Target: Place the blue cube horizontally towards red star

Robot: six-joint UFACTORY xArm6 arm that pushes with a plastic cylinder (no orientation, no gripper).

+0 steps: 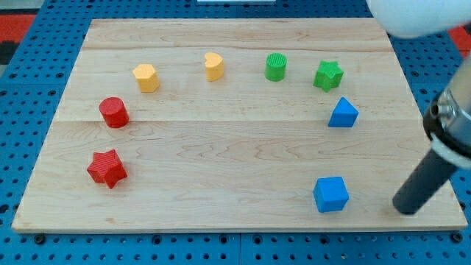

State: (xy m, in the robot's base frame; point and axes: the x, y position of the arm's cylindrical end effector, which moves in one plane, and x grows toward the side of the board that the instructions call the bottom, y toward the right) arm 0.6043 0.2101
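Note:
The blue cube (330, 194) sits near the view's bottom right of the wooden board (235, 140). The red star (107, 168) lies at the view's lower left, far from the cube and slightly higher in the view. My tip (404, 209) rests on the board to the right of the blue cube, a cube's width or so away, not touching it. The dark rod slants up to the view's right edge.
A blue triangular block (343, 113) and a green star (328, 75) lie above the cube. A green cylinder (275, 67), a yellow heart (213, 66), a yellow hexagonal block (146, 77) and a red cylinder (114, 112) arc across the top and left.

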